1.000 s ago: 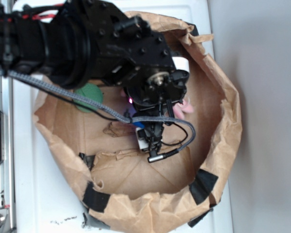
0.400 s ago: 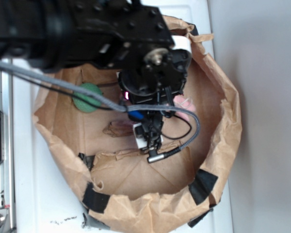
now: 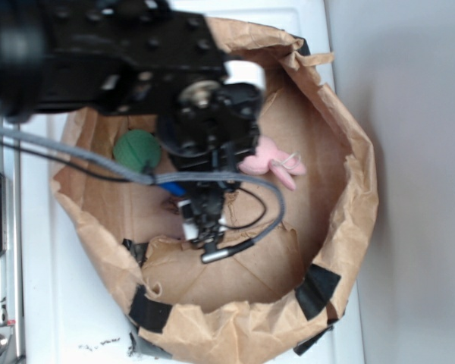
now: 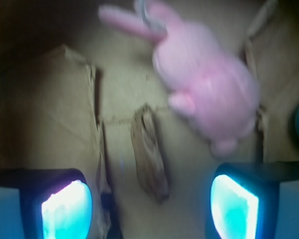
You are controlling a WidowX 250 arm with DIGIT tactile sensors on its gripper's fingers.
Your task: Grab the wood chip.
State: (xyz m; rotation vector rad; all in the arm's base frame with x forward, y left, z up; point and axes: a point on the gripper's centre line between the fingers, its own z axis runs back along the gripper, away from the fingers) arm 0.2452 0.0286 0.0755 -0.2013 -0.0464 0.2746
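In the wrist view the wood chip (image 4: 148, 152), a narrow dark brown sliver, lies flat on the brown paper floor. It sits just ahead of the gap between my fingers. My gripper (image 4: 149, 209) is open, its glowing pads (image 4: 65, 206) wide apart with nothing between them. In the exterior view the gripper (image 3: 199, 224) hangs low inside the paper bag and covers most of the wood chip; only a dark bit (image 3: 169, 205) shows at its left.
A pink plush toy (image 4: 204, 87) (image 3: 269, 159) lies just beyond and right of the chip. A green round object (image 3: 136, 150) sits at the left. A creased paper flap (image 4: 50, 114) rises in front of the chip. The bag's crumpled wall (image 3: 356, 182) rings everything.
The arm has moved left across the bag, uncovering the pink toy. The gripper has gone from right of the chip to directly over it.
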